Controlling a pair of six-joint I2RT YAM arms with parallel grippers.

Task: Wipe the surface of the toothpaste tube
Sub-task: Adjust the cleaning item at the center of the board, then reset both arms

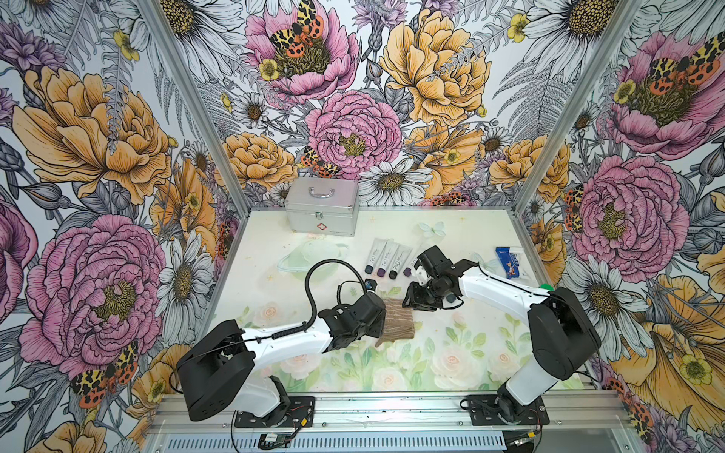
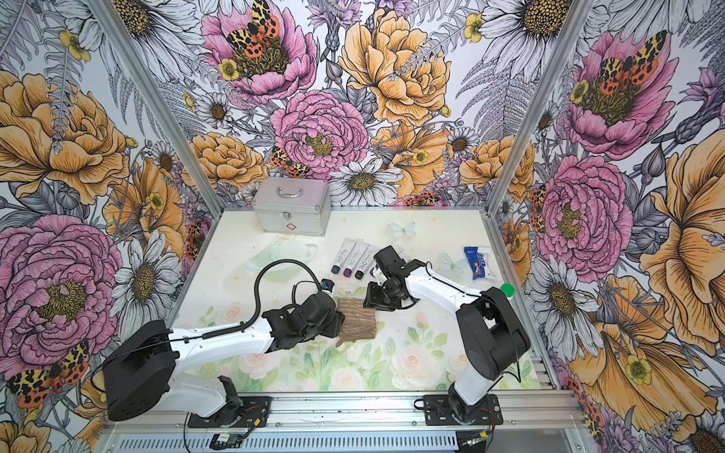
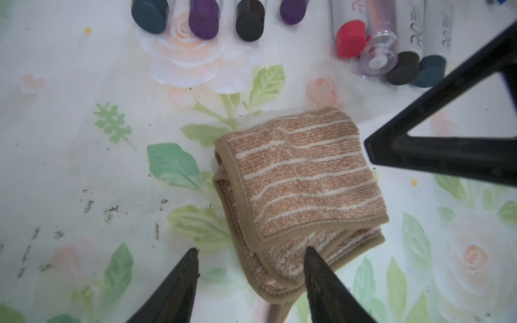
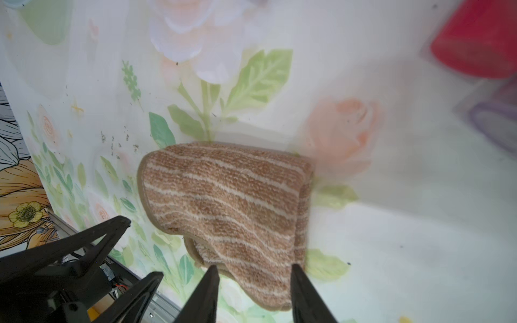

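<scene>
Left wrist view: the left claw [image 3: 250,251] is spread, with one tip over a corner of the folded striped cloth [image 3: 302,181] and the other over bare table [image 3: 70,139]. Nothing is pinched. This view shows the toothpaste tubes [image 3: 202,19] as a row of four caps beyond the cloth. It also shows a second cluster [image 3: 377,42] with a red cap [image 3: 351,37], which the right arm [image 1: 498,286] mostly hides in both top views.

Right wrist view: the right claw [image 4: 254,268] is spread, its tips straddling one end of the cloth. Contact cannot be confirmed. The red cap appears only as a blur.

Both top views show the row of tubes lying flat between the metal case [image 1: 321,206] and the cloth, apart from both claws. A blue packet [image 1: 509,261] lies to the right.
</scene>
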